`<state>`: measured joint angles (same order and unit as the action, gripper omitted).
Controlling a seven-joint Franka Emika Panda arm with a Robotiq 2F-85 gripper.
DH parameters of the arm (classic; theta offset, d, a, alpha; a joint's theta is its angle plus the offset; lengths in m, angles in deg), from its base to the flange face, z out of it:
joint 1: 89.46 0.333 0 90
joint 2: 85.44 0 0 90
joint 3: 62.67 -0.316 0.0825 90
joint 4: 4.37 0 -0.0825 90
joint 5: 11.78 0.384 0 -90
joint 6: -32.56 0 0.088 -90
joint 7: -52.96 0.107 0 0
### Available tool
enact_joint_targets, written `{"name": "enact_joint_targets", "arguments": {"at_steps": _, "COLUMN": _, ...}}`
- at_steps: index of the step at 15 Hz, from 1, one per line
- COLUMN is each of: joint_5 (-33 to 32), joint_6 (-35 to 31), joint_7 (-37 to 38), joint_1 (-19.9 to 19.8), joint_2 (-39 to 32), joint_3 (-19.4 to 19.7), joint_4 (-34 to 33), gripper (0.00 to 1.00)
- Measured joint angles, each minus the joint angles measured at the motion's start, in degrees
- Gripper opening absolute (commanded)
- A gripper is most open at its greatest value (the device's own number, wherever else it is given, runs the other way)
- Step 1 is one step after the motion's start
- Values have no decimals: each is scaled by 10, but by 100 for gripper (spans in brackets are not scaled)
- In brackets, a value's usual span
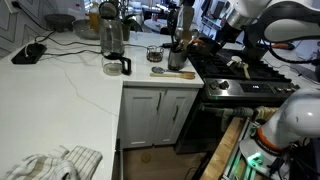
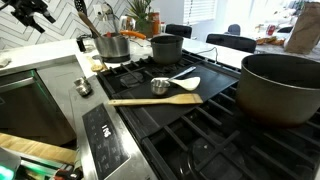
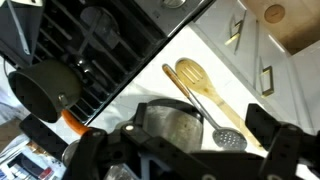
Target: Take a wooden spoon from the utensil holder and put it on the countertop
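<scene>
**A:** End effector (image 3: 185,145), state?

**B:** Wrist view: the two fingers (image 3: 275,140) stand wide apart with nothing held between them. It hangs off to the side of the utensil holder (image 3: 175,125) and does not touch it.

**A:** Wooden spoon?

**B:** The wooden spoon (image 3: 203,90) is out of the holder and looks to be lying flat on the white table (image 3: 235,95). It sits by the front edge, near the corner where the table meets the stovetop (image 3: 100,50). The oval head points toward the stove. The handle runs along the front edge, passing just beside the holder's rim; I cannot tell if they touch.

**A:** Anything beside it?

**B:** A thin slotted spoon (image 3: 230,138) lies alongside, its head by the wooden handle's far end. A dark pot (image 3: 45,88) sits on the stovetop.

**A:** Exterior views?

**B:** In an exterior view the holder (image 1: 178,56) stands upright near the stove-side edge. A small wire basket is just beside it, with a carafe (image 1: 113,45) further in. A cloth (image 1: 50,162) lies at the near corner. In an exterior view a wooden spatula (image 2: 155,100) rests on the stovetop griddle.
</scene>
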<state>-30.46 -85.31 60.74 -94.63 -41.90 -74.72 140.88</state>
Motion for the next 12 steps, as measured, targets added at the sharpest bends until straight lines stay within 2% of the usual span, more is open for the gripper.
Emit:
{"name": "enact_joint_targets", "arguments": {"at_steps": 6, "joint_5": -91, "joint_6": 0, "joint_7": 64, "joint_1": -28, "joint_2": -108, "joint_3": -20, "joint_4": -99, "gripper": 100}}
{"name": "enact_joint_targets", "arguments": {"at_steps": 11, "joint_5": -113, "joint_6": -2, "joint_7": 91, "joint_1": -27, "joint_2": -188, "joint_3": -21, "joint_4": -185, "gripper": 100}}
{"name": "enact_joint_targets", "arguments": {"at_steps": 12, "joint_5": -113, "joint_6": -5, "joint_7": 94, "joint_1": -26, "joint_2": -202, "joint_3": -18, "joint_4": -199, "gripper": 97}}
